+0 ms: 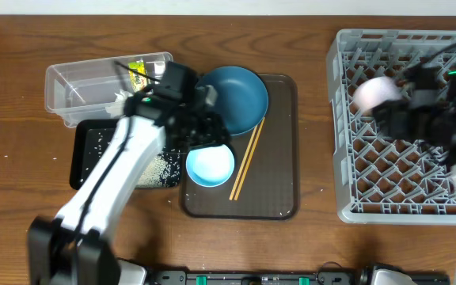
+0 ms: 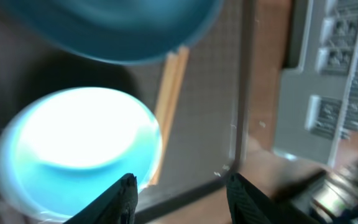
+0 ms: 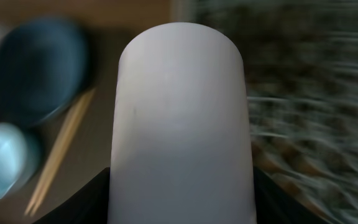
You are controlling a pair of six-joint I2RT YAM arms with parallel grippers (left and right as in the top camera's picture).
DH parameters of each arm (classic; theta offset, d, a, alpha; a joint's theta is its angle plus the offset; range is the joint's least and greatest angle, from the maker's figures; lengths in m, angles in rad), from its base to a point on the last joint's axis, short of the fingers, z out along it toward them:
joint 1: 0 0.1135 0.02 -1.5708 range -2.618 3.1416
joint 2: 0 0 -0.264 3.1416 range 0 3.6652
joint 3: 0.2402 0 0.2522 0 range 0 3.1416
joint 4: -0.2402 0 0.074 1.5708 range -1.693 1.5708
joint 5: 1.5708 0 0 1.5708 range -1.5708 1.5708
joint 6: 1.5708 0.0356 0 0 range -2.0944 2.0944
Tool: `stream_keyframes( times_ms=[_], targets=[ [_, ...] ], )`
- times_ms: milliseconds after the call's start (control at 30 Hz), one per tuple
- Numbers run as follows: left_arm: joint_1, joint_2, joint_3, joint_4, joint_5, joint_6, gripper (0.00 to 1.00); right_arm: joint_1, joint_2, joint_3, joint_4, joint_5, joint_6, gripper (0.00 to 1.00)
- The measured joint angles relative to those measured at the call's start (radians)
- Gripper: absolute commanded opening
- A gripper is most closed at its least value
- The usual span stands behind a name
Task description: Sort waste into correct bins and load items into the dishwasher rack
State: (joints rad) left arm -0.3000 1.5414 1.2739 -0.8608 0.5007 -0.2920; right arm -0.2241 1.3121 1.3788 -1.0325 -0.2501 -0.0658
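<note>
My right gripper (image 1: 394, 103) is shut on a pinkish white cup (image 1: 376, 92), held over the left part of the grey dishwasher rack (image 1: 347, 127); the cup fills the right wrist view (image 3: 182, 124). My left gripper (image 2: 179, 186) is open and empty, over the far edge of the light-blue bowl (image 1: 210, 166) (image 2: 73, 143). The dark-blue bowl (image 1: 236, 95) and wooden chopsticks (image 1: 246, 158) lie on the brown serving tray (image 1: 279, 174). The yellow-green wrapper (image 1: 138, 69) lies in the clear tub (image 1: 77, 79). Rice grains (image 1: 161, 170) lie in the black tray (image 1: 85, 154).
The brown serving tray sits between the bins and the rack. The rack reaches the table's right edge. The left arm crosses over the black tray and the clear tub's right end.
</note>
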Motion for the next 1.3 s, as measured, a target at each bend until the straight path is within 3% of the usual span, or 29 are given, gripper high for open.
stream_keyframes(
  times_ms=[267,600,1000,1100,1133,1167,1233,1300],
  targets=[
    [0.011,-0.203,0.000,-0.013,-0.172,0.014,0.49,-0.253,0.106,0.157,-0.051,0.181,0.141,0.01],
    [0.011,-0.215,0.000,-0.034,-0.216,0.025,0.49,-0.439,0.408,0.434,-0.195,0.267,0.232,0.01],
    [0.011,-0.215,0.000,-0.046,-0.219,0.027,0.49,-0.580,0.609,0.454,-0.187,0.255,0.277,0.01],
    [0.011,-0.215,0.000,-0.048,-0.219,0.027,0.49,-0.597,0.625,0.454,-0.174,0.230,0.286,0.17],
    [0.011,-0.215,0.000,-0.048,-0.219,0.027,0.49,-0.602,0.628,0.454,-0.174,0.223,0.290,0.30],
    [0.011,-0.215,0.000,-0.048,-0.219,0.027,0.49,-0.603,0.631,0.454,-0.174,0.214,0.291,0.52],
    [0.011,-0.215,0.000,-0.048,-0.219,0.027,0.49,-0.606,0.638,0.455,-0.171,0.193,0.298,0.81],
    [0.011,-0.215,0.000,-0.048,-0.219,0.027,0.49,-0.606,0.650,0.455,-0.158,0.172,0.305,0.94]
  ],
)
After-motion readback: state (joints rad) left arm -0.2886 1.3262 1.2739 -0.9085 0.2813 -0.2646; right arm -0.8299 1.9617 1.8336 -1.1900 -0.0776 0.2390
